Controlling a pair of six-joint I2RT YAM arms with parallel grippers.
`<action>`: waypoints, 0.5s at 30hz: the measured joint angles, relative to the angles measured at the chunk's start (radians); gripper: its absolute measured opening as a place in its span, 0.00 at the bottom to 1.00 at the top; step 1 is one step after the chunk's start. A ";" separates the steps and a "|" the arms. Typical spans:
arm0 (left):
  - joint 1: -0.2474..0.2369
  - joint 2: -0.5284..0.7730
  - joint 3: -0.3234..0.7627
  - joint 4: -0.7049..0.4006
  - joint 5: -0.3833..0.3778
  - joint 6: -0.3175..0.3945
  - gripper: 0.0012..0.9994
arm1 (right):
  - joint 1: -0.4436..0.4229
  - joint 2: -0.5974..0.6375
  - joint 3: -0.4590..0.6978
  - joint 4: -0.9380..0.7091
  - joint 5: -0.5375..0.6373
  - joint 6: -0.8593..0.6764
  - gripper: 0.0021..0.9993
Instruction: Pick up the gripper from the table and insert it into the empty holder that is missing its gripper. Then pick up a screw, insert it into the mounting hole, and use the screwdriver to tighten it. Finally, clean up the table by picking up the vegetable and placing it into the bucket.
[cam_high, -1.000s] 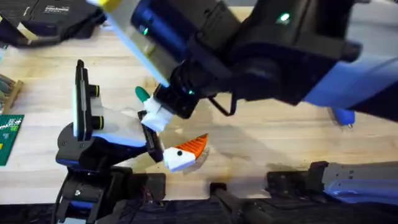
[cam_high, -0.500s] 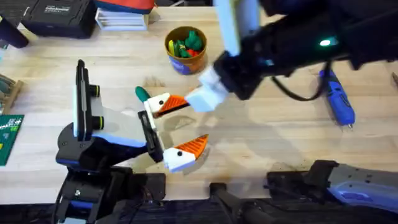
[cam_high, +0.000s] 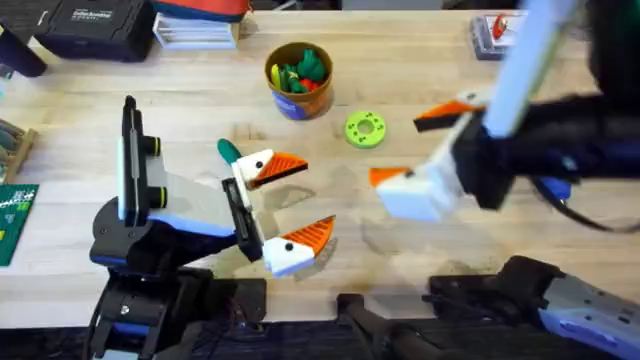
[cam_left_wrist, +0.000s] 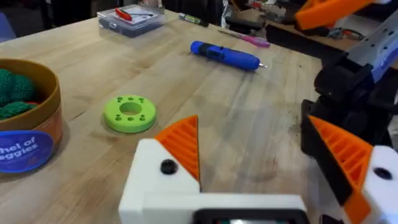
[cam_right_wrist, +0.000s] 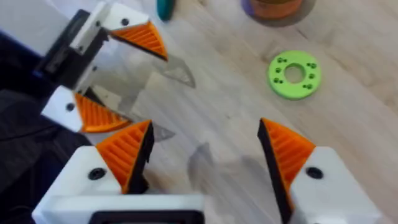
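The right gripper (cam_high: 432, 152) has swung away from the bucket (cam_high: 298, 80) and now hangs over bare table near the green disc (cam_high: 365, 129), well to the right of where it was a second ago. Its fingers are spread wide with nothing between them. The bucket now shows clearly, with green toy pieces inside, but the vegetable still lies on the table beside the left gripper. That would mean the clean-up step is still to be done.

The left gripper (cam_high: 285, 208) has not moved; it sits low near the front of the table, fingers spread and empty. The screwdriver (cam_left_wrist: 225, 55) lies flat on the table on the right side, partly behind the right arm from above.
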 joint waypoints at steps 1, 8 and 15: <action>0.000 0.000 0.000 0.000 0.000 0.000 0.97 | -0.009 -0.032 -0.027 0.009 -0.023 0.002 0.99; 0.000 0.000 0.000 0.000 0.000 0.000 0.97 | -0.057 -0.165 -0.165 0.028 -0.183 0.004 0.99; 0.000 0.000 0.000 0.000 0.000 0.000 0.97 | -0.058 -0.157 -0.184 0.019 -0.333 -0.119 0.99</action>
